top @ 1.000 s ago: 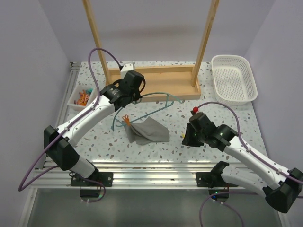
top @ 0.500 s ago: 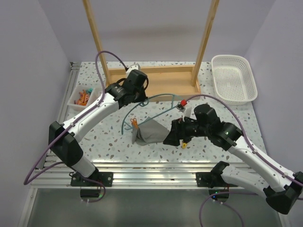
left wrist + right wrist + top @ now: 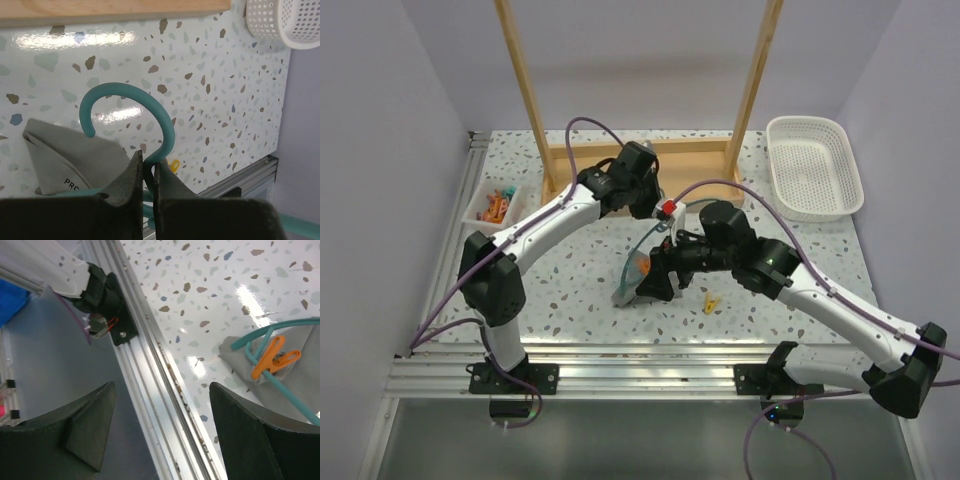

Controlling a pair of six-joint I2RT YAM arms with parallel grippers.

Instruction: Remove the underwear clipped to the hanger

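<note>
My left gripper point(image 3: 148, 162) was pressed together on the teal hanger point(image 3: 168, 120), pinching it at the foot of its hook. The hook rose beyond my fingertips and curled over, and its open end turned back down toward the grey underwear point(image 3: 70, 157).

In the top view, the hanger's long axis ran slantwise. The hook end was high and toward the far side, and the shoulders dropped toward the near edge. The underwear hung there with its low end down at the tabletop. I could not tell whether it touched. One orange peg point(image 3: 272, 359) clamped the cloth to the teal bar. My right gripper point(image 3: 161, 390) sat just beside the underwear, its fingers spread wide.

Beneath lay a white speckled terrazzo table point(image 3: 570, 290). An aluminium rail point(image 3: 620, 355) ran along its near edge, and plain lilac walls point(image 3: 380, 150) stood round three sides.

I counted:
- one hanger
- one piece of underwear
- one orange peg on it
- one yellow peg point(image 3: 710, 303) lying loose on the table
- one white basket point(image 3: 813, 168) at the far right
- one wooden frame point(image 3: 705, 165) with two posts
- one small tray point(image 3: 480, 213) of coloured pegs at the far left
</note>
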